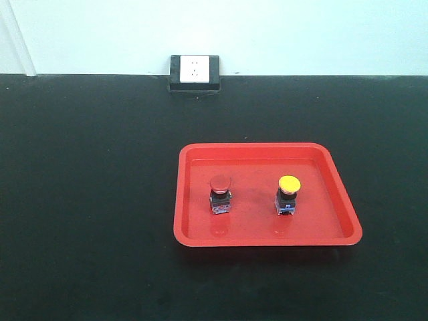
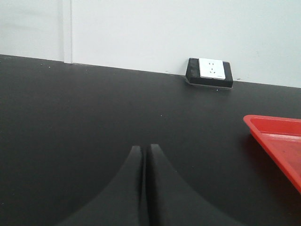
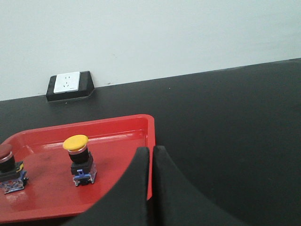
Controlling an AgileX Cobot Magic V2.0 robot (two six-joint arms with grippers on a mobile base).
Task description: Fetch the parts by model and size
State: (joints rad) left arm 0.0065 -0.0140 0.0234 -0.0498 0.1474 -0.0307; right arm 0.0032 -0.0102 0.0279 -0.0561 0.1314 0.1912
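While both switches — red switch [image 1: 220, 194] and yellow switch [image 1: 287, 195] — are stood upright, apart, in the tray [image 1: 190, 200], left gripper [image 2: 143, 149] and right gripper [image 3: 152, 150] are pressed together, empty.

Your count: two switches, one tray, one socket.
You have one red-capped switch [image 1: 220, 194] and one yellow-capped switch [image 1: 287, 195], a single red tray [image 1: 194, 231], one wall socket [image 1: 194, 72], and one black table [image 1: 87, 200].

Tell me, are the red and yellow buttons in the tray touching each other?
Apart. The front-facing view shows the red-capped switch and the yellow-capped switch standing side by side with bare floor of the red tray plainly between them.
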